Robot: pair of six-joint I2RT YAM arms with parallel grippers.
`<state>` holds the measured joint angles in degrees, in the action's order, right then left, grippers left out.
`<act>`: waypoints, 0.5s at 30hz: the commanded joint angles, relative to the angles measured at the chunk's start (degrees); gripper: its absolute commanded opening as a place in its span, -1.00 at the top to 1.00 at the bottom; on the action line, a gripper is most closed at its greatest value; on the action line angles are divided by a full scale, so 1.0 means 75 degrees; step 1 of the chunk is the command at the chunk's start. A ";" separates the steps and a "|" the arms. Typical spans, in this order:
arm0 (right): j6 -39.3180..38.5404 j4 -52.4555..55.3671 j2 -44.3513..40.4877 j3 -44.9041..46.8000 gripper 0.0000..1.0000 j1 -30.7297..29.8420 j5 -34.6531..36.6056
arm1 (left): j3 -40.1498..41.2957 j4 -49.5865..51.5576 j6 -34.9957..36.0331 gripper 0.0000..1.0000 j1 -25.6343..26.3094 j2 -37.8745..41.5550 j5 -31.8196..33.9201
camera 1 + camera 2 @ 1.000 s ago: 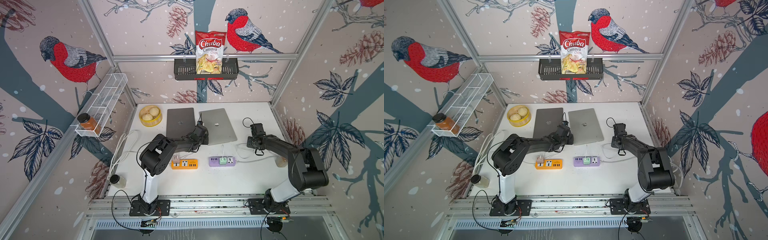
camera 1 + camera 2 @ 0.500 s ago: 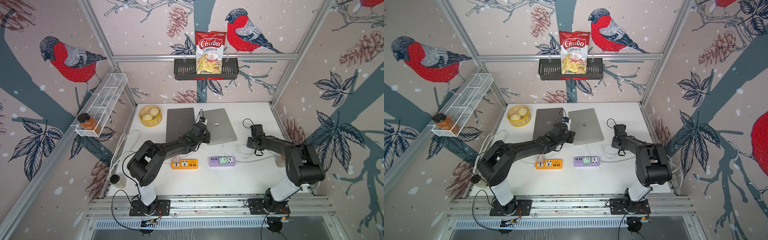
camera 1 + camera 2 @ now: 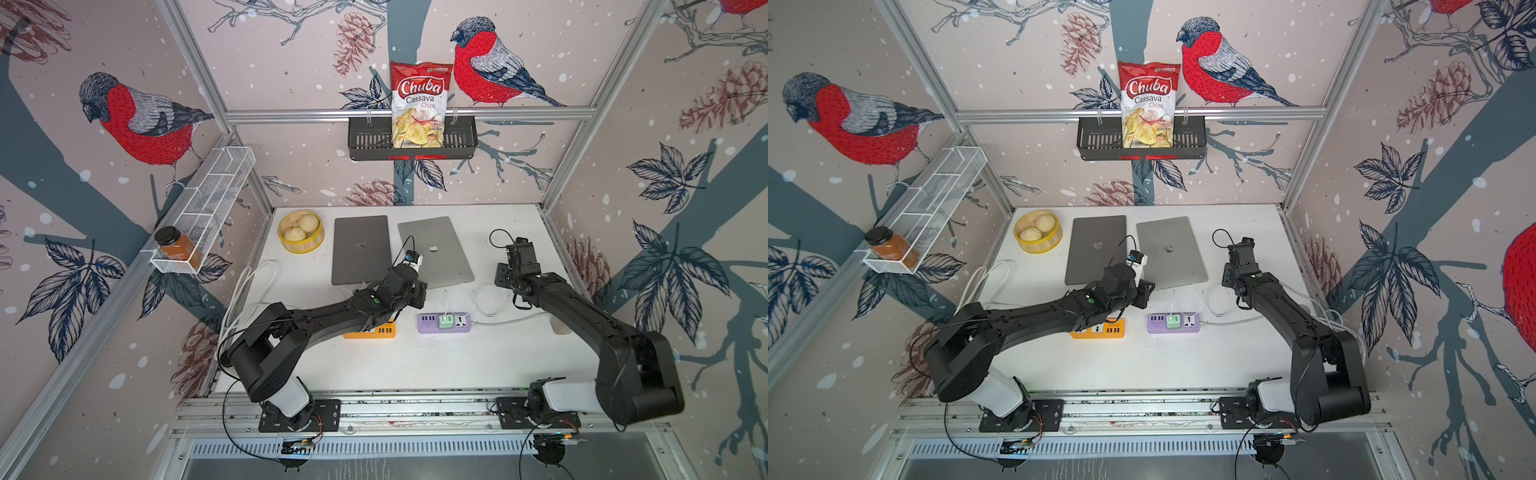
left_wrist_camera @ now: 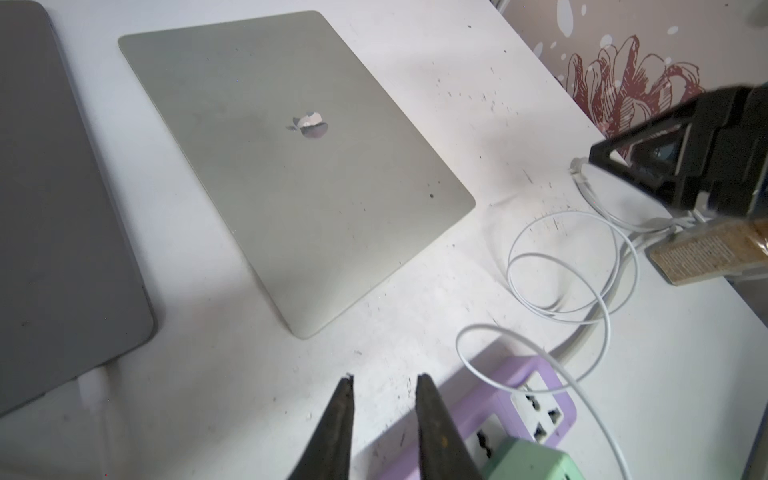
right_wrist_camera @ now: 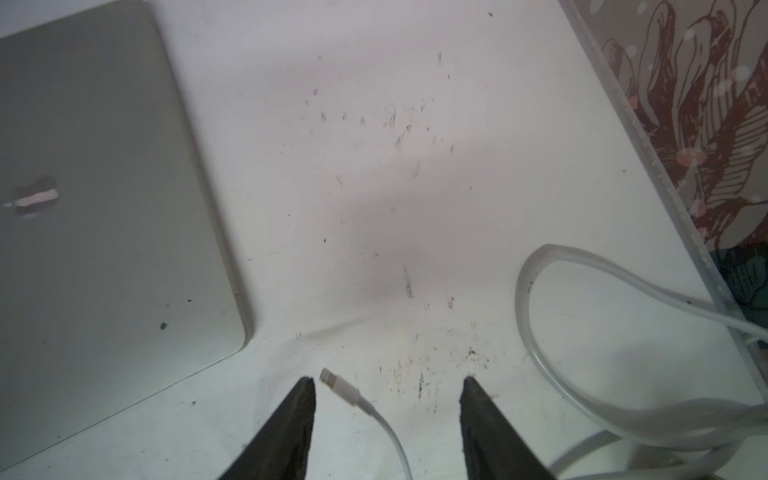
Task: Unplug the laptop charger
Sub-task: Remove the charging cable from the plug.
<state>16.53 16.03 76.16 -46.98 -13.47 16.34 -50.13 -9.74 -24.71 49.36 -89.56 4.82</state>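
The charger's white connector (image 5: 338,384) is loose in the air above the table by the near corner of the silver laptop (image 3: 434,251), plugged into nothing. My right gripper (image 5: 386,380) stands open around it without touching; in a top view it (image 3: 502,276) hangs right of that laptop. The thin white cable (image 4: 573,266) loops back to a green adapter (image 3: 445,321) in the purple power strip (image 3: 461,328). My left gripper (image 4: 382,378) is all but shut, a narrow gap holding nothing, well above the table between both laptops' near edges (image 3: 419,293). Another white cable (image 4: 93,386) meets the dark grey laptop (image 3: 360,249).
An orange power strip (image 3: 370,332) lies partly under my left arm. A yellow steamer with buns (image 3: 300,232) sits at the back left. A thick translucent cable (image 5: 582,291) curls near the right wall, beside a small bottle (image 3: 559,326).
My right gripper has opened and let go of the connector above the table. My left arm has stretched out, its gripper rising and shifting slightly right of the grey laptop's near edge.
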 commanded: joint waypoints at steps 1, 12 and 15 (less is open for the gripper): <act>0.0147 0.0453 -0.0191 -0.0081 -0.26 -0.0107 0.0247 | 0.0331 -0.0127 -0.0263 0.44 0.0130 0.0285 0.0196; 0.0521 0.0586 -0.1357 0.0343 -0.40 -0.1650 -0.0139 | 0.1554 -0.1024 -0.0338 0.42 0.0660 0.0936 -0.0124; 0.0929 0.0550 -0.1847 0.0558 -0.38 -0.2582 0.0011 | 0.2232 -0.2187 -0.0003 0.36 0.0666 0.1126 -0.0914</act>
<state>19.77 20.27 64.40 -43.68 -29.23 15.51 -36.16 -16.99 -27.03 54.19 -82.17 3.18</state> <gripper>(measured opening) 0.696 0.316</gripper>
